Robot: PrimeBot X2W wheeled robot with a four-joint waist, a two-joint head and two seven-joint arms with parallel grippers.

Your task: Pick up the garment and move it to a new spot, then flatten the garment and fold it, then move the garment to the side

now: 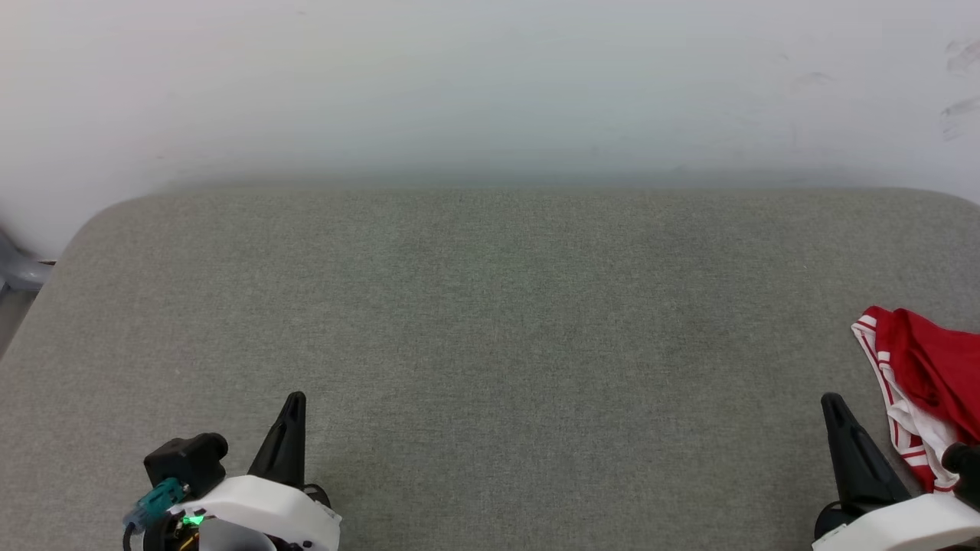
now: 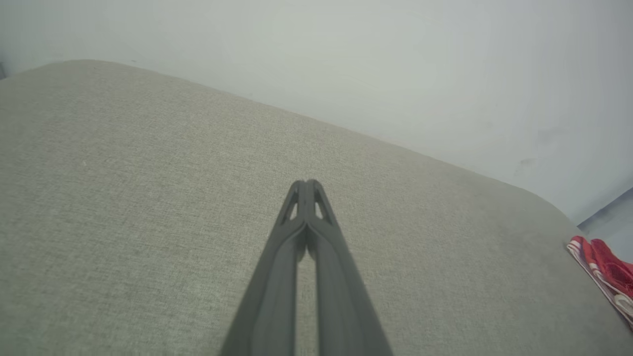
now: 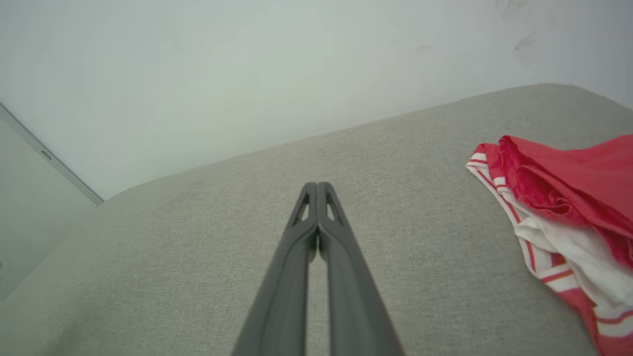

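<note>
While the garment lies bunched, left fingers and right fingers are each closed.

A grey, finely woven fabric tabletop with rounded far corners spreads from 9 to 3 o'clock in the head view. Behind it, toward 12 o'clock, rises a plain whitish wall in soft, even light, with a few dark scuff marks near 2 o'clock. At 9 o'clock, just past the tabletop's corner, a grey curved object is too cut off to identify. In the right wrist view a pale panel with a thin grey edge stands at 9 o'clock.
</note>
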